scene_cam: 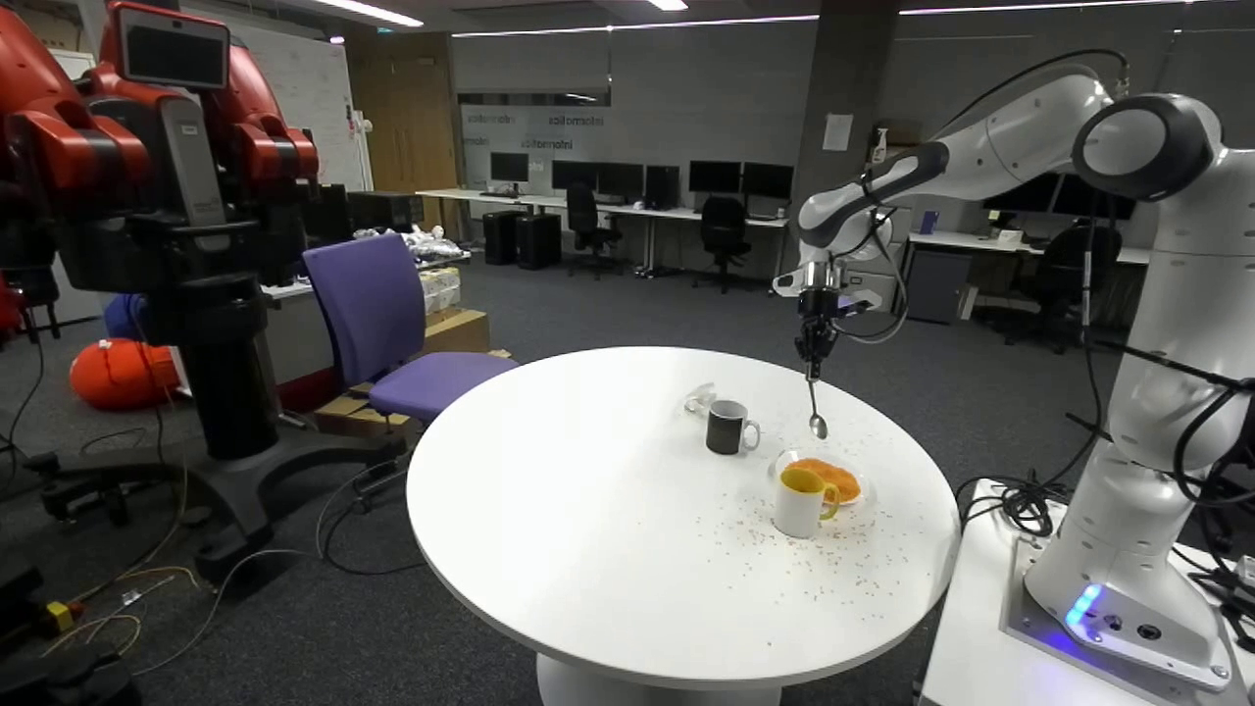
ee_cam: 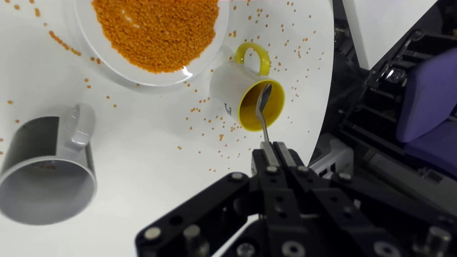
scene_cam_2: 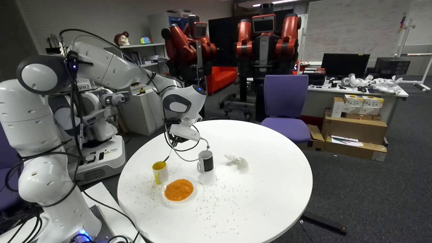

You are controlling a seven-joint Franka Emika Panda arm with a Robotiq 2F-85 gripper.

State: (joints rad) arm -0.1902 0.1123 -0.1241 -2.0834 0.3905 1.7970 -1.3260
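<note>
My gripper is shut on the handle of a metal spoon, which points down. Seen from the wrist, the spoon's bowl overlaps the opening of a white mug with yellow inside and handle. In an exterior view the spoon hangs above the table, visibly apart from the white mug; its bowl looks empty there. Beside that mug lies a clear plate heaped with orange lentils. A dark and white mug stands farther off, upright, with a few grains inside.
Loose lentils are scattered on the round white table. A crumpled whitish wrap lies behind the dark mug. A purple chair and a red robot stand past the table edge.
</note>
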